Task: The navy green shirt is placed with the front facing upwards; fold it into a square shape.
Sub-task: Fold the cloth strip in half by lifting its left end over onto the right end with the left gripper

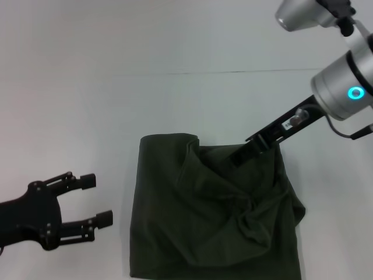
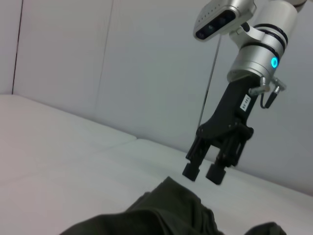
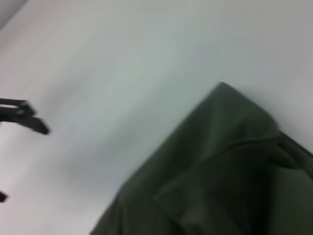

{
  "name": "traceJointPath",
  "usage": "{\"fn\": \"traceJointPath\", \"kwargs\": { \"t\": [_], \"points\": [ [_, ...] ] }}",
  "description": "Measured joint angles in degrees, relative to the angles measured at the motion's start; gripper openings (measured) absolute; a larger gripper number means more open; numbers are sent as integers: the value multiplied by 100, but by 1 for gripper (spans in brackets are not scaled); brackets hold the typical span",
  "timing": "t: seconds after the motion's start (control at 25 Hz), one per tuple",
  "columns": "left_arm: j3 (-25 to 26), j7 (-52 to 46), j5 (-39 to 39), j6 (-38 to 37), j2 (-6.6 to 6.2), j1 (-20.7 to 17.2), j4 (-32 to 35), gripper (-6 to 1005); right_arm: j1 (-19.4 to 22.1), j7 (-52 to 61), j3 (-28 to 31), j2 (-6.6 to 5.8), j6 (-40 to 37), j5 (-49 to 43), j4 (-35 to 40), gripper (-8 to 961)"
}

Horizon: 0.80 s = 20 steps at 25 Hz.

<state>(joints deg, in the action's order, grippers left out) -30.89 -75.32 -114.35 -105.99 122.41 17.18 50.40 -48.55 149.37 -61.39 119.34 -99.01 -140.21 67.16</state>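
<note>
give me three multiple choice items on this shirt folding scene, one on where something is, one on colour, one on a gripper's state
1. Where is the left gripper?
A. on the shirt's middle
B. over bare table to the shirt's left
C. behind the shirt's far edge

2. What colour is the shirt?
A. dark olive green
B. white
C. red

3. How does the right gripper stand?
A. clamped on a sleeve and lifting it
B. out of every view
C. just above the shirt's far edge, holding nothing

Answers:
1 B: in the head view the left gripper is off the cloth, over the table.
2 A: the navy green shirt shows dark olive in all three views.
3 C: in the left wrist view the right gripper has a slight gap between its fingertips and white table showing between them and the cloth.
</note>
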Motion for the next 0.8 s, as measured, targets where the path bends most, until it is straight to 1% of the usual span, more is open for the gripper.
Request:
{"fn": "traceJointPath", "kwargs": {
  "t": [0.12,0.32,0.44,0.52,0.6,0.8],
  "points": [
    [36,-81,153,-2,-17,39,14,888,-122,164,-133,46,38,15,0,677],
    [138,-64,271,38,-48,87,-8,887,-450,854,-695,52,137,-161,21,675],
    [138,-44,273,79,-49,110,-10,887,-513,1084,-943,81,95,-201,144,673],
    [138,-47,276,127,-51,146,-12,887,-553,1146,-1112,86,138,-250,158,672],
    [150,-86,277,182,-58,189,-14,887,-717,1200,-1279,93,265,-454,26,672],
    [192,-165,259,332,-69,232,23,888,-798,1210,-1461,96,463,-586,-58,669]
  ]
}}
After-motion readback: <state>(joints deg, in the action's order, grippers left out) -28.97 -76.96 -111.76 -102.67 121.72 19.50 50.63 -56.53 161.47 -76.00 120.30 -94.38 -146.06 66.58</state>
